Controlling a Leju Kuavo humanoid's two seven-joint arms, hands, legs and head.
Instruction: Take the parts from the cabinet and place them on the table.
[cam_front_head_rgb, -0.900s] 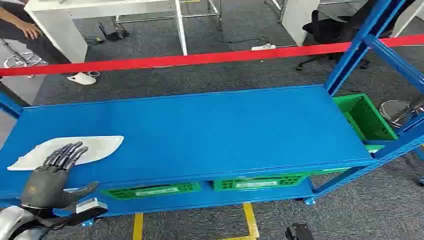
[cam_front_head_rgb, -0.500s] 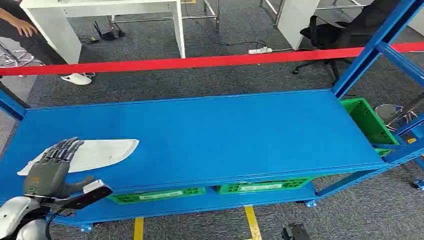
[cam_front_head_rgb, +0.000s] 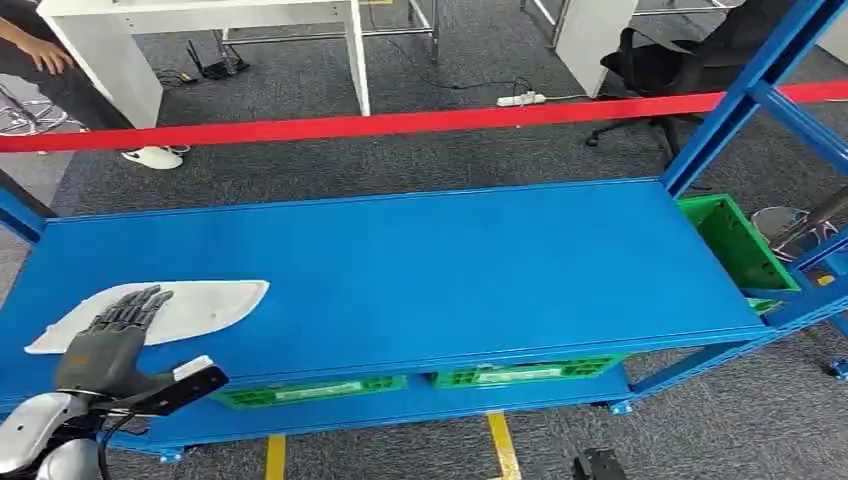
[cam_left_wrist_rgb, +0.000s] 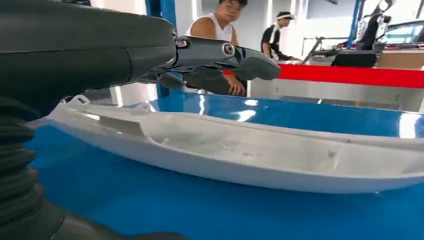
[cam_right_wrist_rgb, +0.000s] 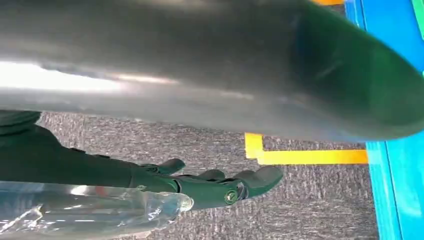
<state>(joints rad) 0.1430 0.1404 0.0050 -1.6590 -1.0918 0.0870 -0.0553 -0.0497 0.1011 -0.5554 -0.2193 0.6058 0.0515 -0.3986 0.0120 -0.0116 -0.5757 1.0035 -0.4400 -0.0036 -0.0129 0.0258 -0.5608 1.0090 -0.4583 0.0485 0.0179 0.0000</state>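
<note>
A long white moulded part (cam_front_head_rgb: 195, 305) lies flat on the blue shelf top (cam_front_head_rgb: 450, 260) near its left end. My left hand (cam_front_head_rgb: 110, 345) hovers over the part's near left end with its fingers stretched out and holds nothing. In the left wrist view the fingers (cam_left_wrist_rgb: 225, 52) reach out above the white part (cam_left_wrist_rgb: 250, 155) with a gap between them. My right hand (cam_right_wrist_rgb: 200, 185) hangs over the grey carpet with its fingers apart and nothing in them; crinkled clear plastic (cam_right_wrist_rgb: 100, 210) lies beside its base.
Green bins (cam_front_head_rgb: 310, 388) (cam_front_head_rgb: 525, 373) sit on the lower shelf, and a green crate (cam_front_head_rgb: 735, 245) stands past the right end. Blue uprights (cam_front_head_rgb: 740, 90) rise at the right. Red tape (cam_front_head_rgb: 400, 122) runs behind the shelf. A person (cam_front_head_rgb: 40, 55) sits by a white table (cam_front_head_rgb: 200, 20).
The whole picture has shifted as the camera moved. My left hand stays over the near left end of the white part, which lies where it was on the shelf.
</note>
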